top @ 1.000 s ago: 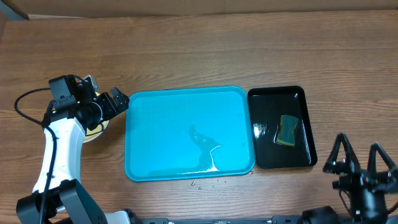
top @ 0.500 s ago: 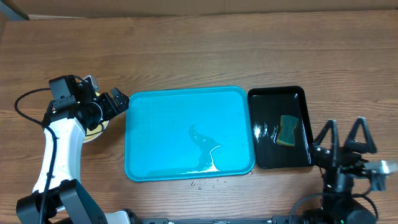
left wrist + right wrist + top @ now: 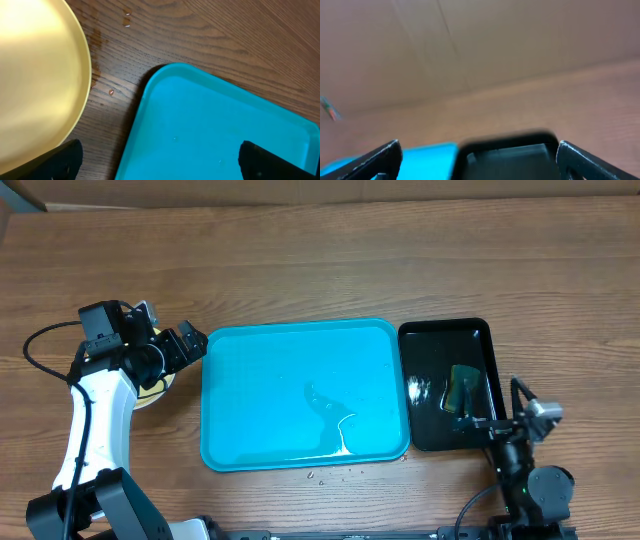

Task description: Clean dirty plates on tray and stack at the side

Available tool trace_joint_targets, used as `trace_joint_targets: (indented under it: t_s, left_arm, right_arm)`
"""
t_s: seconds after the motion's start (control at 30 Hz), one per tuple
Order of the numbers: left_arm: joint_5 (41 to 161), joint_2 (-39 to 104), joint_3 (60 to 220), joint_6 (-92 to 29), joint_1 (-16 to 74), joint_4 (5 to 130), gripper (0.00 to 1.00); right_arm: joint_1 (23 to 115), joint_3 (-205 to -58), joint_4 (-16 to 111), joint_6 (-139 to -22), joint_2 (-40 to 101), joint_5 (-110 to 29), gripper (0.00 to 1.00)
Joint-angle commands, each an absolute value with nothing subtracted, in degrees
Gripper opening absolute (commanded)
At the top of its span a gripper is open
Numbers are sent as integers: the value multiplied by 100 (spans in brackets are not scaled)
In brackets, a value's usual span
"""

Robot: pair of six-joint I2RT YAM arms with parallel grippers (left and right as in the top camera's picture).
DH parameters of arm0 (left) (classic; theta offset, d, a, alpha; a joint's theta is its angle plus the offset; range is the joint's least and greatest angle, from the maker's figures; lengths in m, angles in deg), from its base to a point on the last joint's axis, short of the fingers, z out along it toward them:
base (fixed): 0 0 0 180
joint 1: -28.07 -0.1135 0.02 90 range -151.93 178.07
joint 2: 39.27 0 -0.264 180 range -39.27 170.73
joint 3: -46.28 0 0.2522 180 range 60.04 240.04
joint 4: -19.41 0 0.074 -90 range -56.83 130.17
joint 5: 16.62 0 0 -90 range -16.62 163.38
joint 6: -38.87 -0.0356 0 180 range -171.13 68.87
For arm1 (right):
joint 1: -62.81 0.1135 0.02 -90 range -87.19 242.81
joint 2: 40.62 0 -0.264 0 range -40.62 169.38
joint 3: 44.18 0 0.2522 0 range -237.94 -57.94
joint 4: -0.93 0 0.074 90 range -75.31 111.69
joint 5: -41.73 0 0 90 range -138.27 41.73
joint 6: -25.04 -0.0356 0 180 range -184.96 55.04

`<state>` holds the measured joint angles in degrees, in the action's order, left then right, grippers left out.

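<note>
The turquoise tray (image 3: 260, 370) lies mid-table with no plate on it, only a thin film of water (image 3: 330, 420). A pale yellow-green plate (image 3: 153, 389) rests on the table to the tray's left, mostly hidden under my left arm. In the left wrist view the plate (image 3: 35, 75) is left of the tray's corner (image 3: 210, 130). No white plate can be made out. My left gripper (image 3: 185, 345) (image 3: 160, 167) is open and empty over the gap between plate and tray. My right gripper (image 3: 505, 430) (image 3: 477, 162) is open and empty, well above the black tray's front edge.
A narrow black glossy tray (image 3: 425, 430) stands right of the turquoise tray and holds a green-yellow sponge (image 3: 462, 390). The right wrist view shows the black tray (image 3: 505, 150) and the turquoise tray (image 3: 430, 152). Water drops (image 3: 330, 473) lie on the wood in front.
My right arm has swung left from the table's front right corner and folded down to well above the black tray's front edge. My left arm has not moved.
</note>
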<state>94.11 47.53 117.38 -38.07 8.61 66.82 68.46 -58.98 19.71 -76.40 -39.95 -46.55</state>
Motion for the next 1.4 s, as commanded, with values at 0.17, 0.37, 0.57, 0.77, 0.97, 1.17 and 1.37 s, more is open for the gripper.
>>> trace_joint_targets:
  t_s: [0.17,0.37,0.57,0.77,0.97,1.17,1.37]
  left_arm:
    - [9371,4753,11718,-3954,898,6679,100]
    - [9371,4753,11718,-3956,898,6679,100]
    - [9371,4753,11718,-3956,898,6677,100]
    - [9371,4753,11718,-3956,898,6679,100]
    - [9371,4753,11718,-3956,898,6679,100]
    - [9371,4753,11718,-3956,898,6677,100]
    - [9371,4753,11718,-3956,898,6677,100]
  right_arm:
    - [6820,-5839,1934,-6921,-4046,-4983,100]
    - [6820,-5839,1940,-6897,-4046,-4961,100]
    - [6820,-5839,1955,-6036,-4046,-4714,100]
    - [6820,-5839,1953,-6045,-4046,-4747,100]
    - [6820,-5839,1953,-6045,-4046,-4751,100]
    - [6820,-5839,1953,-6043,-4046,-4751,100]
    - [6820,-5839,1953,-6043,-4046,-4751,100]
